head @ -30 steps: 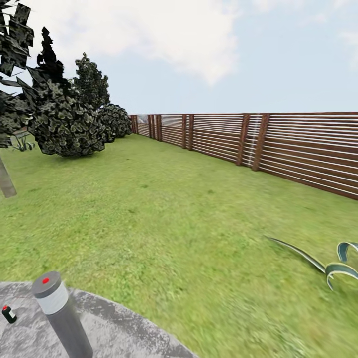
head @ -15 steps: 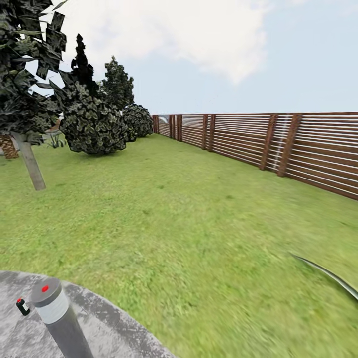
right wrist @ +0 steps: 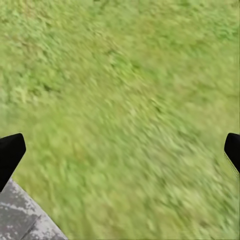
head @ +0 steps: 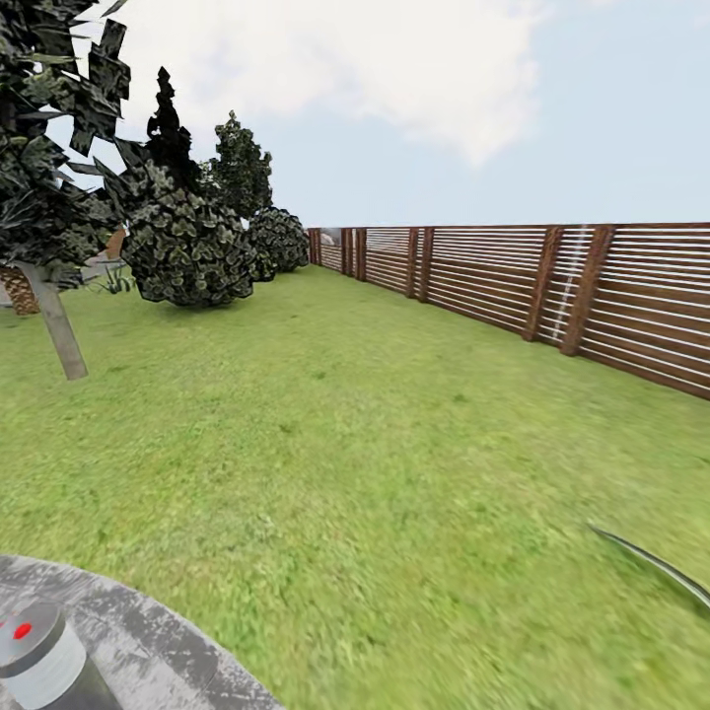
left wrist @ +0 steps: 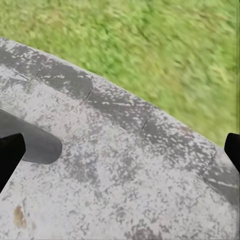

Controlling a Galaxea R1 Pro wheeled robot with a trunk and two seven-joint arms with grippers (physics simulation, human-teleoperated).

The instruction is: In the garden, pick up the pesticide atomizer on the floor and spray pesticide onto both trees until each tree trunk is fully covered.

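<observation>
Where the head view's lower left edge cuts it off, only the grey bollard (head: 39, 656) top shows on the concrete floor (head: 148, 641). A mottled tree trunk (head: 57, 330) rises from the lawn (head: 375, 444). Left gripper (left wrist: 120, 150) and right gripper (right wrist: 120, 150) fingertips stand spread apart, empty.

bollard (head: 39, 659): grey post, white band, red dot on its top, at the near left edge of the head view, cut off by the frame; its dark shaft (left wrist: 27, 142) also lies across the left wrist view
shrubs (head: 192, 251): rounded, dark mottled foliage, far left, in a row running back toward the fence
columnar tree (head: 168, 123): narrow, near-black, rising behind the shrubs
striped leaf (head: 656, 567): long, thin, green-and-pale blade, low right
sky (head: 552, 108): pale blue, big white cloud upper middle
</observation>
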